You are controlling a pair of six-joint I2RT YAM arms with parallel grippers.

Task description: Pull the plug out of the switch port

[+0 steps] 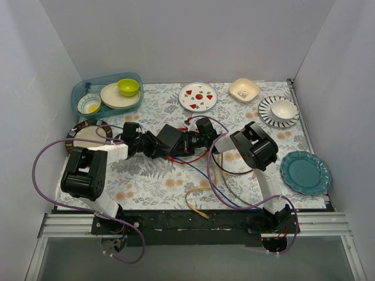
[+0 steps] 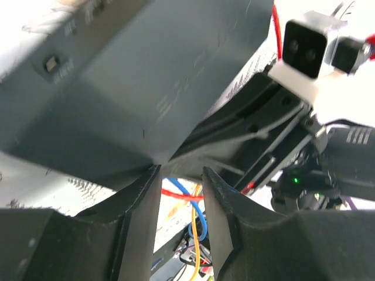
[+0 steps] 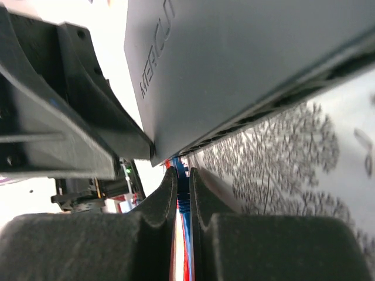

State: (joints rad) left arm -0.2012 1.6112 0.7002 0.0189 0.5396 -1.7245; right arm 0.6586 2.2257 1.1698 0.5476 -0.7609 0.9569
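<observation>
Switch [image 1: 170,137] tilted steeply, corner beside part-open left tool [image 1: 157,144]; long axis unclear.

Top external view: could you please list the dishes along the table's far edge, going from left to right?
blue tray → white plate with red shapes → cream bowl → striped plate
</observation>
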